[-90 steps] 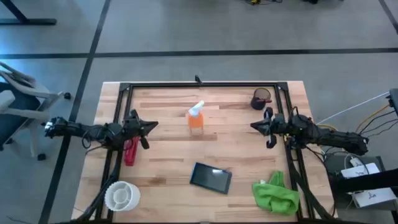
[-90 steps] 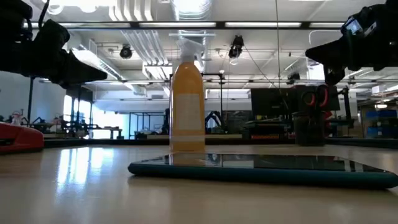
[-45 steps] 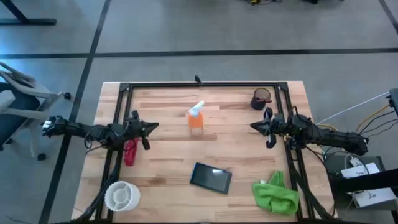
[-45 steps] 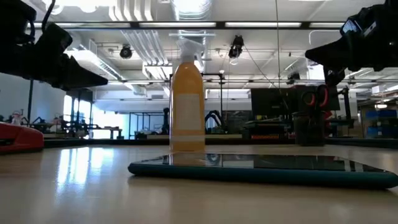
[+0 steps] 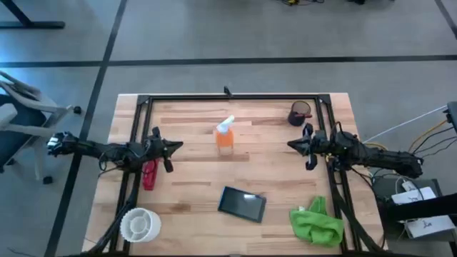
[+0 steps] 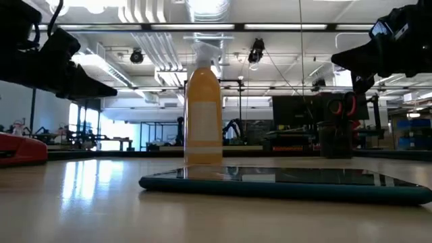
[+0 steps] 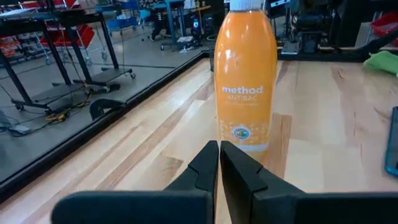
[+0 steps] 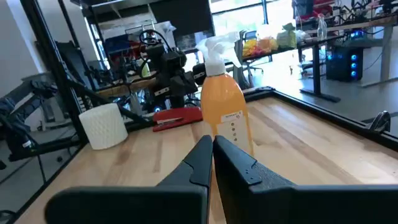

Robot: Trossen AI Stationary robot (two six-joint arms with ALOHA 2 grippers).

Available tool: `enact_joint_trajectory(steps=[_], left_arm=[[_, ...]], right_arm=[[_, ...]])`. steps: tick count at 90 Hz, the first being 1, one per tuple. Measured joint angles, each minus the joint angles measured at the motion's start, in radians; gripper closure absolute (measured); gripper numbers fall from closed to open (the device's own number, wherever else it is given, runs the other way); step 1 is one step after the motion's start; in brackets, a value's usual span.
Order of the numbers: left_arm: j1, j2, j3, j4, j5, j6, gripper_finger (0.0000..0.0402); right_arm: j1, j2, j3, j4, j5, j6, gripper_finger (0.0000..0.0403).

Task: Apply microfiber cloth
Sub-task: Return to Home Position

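Count on the table (image 5: 186, 114): one microfiber cloth (image 5: 316, 224), one orange spray bottle (image 5: 225, 136), one dark flat device (image 5: 242, 203), one red item (image 5: 148, 174), one white ribbed container (image 5: 139, 223), one dark cup (image 5: 299, 113), plus two arms. The cloth is lying bunched at the near right corner, right beside the right arm's frame rail and apart from the flat device to its left. Nothing is touching or holding it. Its long axis is running roughly across the table, left to right with a slight slant, and one narrow flap is pointing toward the far edge. The folds are irregular, so I can't tell a clean front or back. The left gripper (image 5: 178, 145) is hovering over the left side of the table, just past the red item, and is aiming at the bottle. Its fingers (image 7: 204, 164) are pressing together with nothing between them. The right gripper (image 5: 290, 144) is hovering on the right side, near the dark cup, and is also aiming at the bottle. Its claw is likewise pinched closed and empty, as the right wrist view shows. The bottle is standing upright in the far middle, between the two grippers and clear of both. The flat device is lying near the front middle, and the white container is sitting at the near left corner.
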Motion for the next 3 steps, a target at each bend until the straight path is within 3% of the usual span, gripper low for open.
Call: enact_joint_trajectory(steps=[3], left_arm=[[0.0, 0.002, 0.0, 0.0, 0.0, 0.0, 0.0401]], right_arm=[[0.0, 0.0, 0.0, 0.0, 0.0, 0.0, 0.0403]])
